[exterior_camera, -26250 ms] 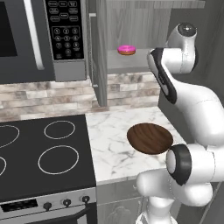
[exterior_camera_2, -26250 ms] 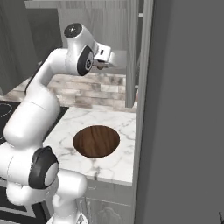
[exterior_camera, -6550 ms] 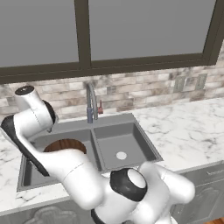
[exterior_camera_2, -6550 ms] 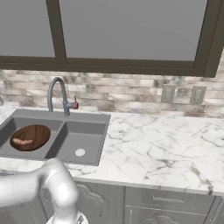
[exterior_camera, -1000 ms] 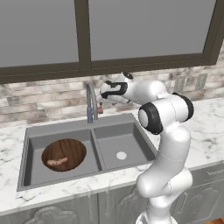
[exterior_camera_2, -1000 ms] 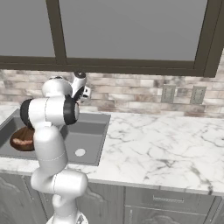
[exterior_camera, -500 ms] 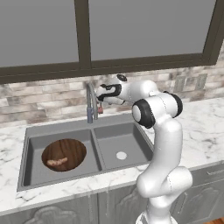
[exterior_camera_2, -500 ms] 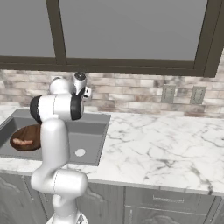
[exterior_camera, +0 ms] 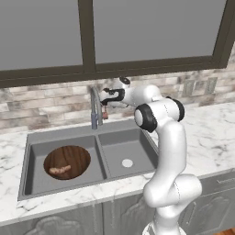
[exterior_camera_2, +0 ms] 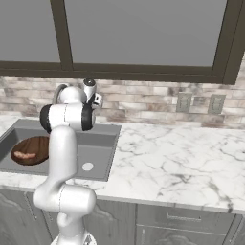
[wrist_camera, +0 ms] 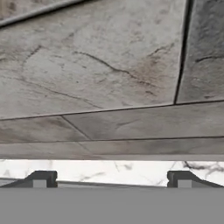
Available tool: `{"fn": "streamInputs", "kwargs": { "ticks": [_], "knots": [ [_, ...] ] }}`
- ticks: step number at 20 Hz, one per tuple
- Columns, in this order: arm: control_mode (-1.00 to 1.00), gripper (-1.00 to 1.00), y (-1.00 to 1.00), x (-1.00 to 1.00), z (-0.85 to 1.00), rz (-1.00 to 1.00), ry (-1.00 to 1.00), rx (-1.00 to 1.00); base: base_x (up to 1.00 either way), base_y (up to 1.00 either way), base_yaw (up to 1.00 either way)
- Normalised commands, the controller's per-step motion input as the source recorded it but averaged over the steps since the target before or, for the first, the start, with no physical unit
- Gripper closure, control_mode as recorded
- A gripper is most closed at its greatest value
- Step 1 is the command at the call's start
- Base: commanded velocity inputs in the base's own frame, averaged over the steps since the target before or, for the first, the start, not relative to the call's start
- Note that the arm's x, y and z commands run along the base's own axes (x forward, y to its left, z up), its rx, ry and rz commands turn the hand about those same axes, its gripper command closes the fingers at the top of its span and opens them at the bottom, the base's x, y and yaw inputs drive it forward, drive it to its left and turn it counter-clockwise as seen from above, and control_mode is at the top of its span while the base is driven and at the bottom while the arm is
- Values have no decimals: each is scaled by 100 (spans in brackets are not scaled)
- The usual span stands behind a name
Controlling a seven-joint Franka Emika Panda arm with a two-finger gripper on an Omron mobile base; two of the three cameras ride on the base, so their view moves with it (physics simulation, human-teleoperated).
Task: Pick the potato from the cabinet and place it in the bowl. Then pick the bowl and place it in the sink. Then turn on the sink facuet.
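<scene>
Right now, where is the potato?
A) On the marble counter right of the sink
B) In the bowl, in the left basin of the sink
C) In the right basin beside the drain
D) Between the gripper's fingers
B: the potato lies inside the bowl, which sits in the left basin of the sink; the gripper is open near the faucet.
</scene>
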Motion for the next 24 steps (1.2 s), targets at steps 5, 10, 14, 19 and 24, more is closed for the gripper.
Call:
{"fn": "streamInputs", "kwargs": {
  "ticks": [5,10,14,19,24],
  "knots": [
    [-100,-100,0,25,-32,-1,0,0,0,0,0],
    [-100,-100,0,11,-34,-1,0,0,0,0,0],
    [-100,100,0,0,-42,0,0,0,0,0,0],
    [-100,100,-12,0,-27,-1,0,0,0,0,0],
    [-100,100,-38,0,-25,-1,0,0,0,0,0]
  ]
}}
